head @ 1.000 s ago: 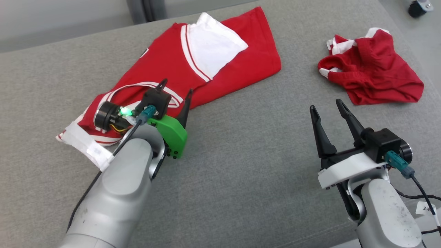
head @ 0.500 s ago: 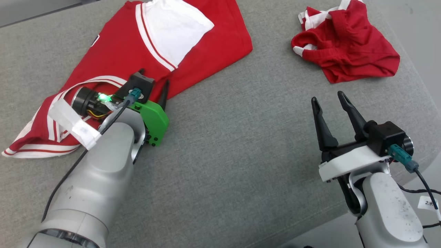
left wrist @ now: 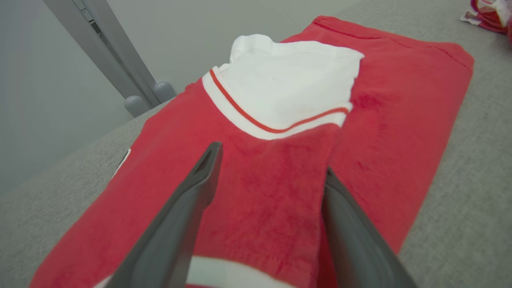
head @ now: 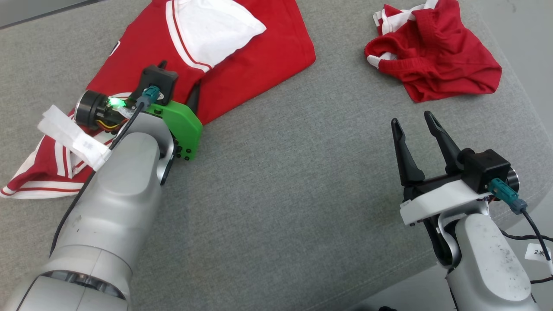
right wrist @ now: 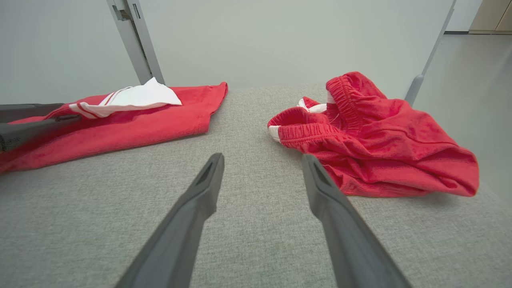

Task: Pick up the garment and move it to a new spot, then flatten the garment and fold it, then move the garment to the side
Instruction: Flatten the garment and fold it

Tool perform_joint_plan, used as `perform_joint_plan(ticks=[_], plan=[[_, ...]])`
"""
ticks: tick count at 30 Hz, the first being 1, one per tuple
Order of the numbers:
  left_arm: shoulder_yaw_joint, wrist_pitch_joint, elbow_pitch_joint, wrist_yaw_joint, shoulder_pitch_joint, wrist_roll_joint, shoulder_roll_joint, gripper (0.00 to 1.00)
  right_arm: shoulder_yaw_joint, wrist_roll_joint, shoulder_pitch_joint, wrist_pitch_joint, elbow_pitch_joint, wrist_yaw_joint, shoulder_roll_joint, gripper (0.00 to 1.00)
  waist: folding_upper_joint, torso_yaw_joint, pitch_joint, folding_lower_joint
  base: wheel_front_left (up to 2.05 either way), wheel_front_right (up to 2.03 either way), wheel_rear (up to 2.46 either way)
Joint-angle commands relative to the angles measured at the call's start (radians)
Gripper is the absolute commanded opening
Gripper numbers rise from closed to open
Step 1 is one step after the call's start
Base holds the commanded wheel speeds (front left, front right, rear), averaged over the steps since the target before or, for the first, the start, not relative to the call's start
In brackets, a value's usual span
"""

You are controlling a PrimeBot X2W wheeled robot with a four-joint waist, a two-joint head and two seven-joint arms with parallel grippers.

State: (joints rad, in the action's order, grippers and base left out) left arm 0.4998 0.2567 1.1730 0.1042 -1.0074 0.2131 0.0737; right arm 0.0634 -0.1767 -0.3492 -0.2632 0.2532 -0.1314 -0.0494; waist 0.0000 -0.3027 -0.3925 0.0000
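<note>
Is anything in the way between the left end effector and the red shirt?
Nothing visible. The left end effector is open right over the red shirt, its fingers on either side of a fold.

I see the garment (head: 259,65) as soft matt red cloth; the desk (head: 281,194) is coarse grey weave; at one o'clock, the shorts (head: 436,65) look thinner, crinkled cloth.

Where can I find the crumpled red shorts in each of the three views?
Head view: shorts at upper right.
Left wrist view: shorts in the top right corner, cut off.
Right wrist view: shorts right of centre.
Shared landmark: the white patch on the red shirt.
</note>
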Motion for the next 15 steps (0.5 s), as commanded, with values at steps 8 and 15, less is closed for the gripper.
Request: perform_joint_plan(ticks=[8,15], plan=[[0.002,0.009,-0.049,0.003,-0.002,0.015,-0.005,0.00,-0.024,0.009,0.009,-0.002,0.005,0.002,-0.002,1.00,0.0000,0.020,0.018,0.0000,0.00,0.00,0.00],[-0.055,0.009,-0.393,-0.003,0.168,0.024,0.020,0.00,-0.082,0.039,0.041,-0.002,0.014,0.002,-0.003,1.00,0.0000,0.088,0.086,0.0000,0.00,0.00,0.00]])
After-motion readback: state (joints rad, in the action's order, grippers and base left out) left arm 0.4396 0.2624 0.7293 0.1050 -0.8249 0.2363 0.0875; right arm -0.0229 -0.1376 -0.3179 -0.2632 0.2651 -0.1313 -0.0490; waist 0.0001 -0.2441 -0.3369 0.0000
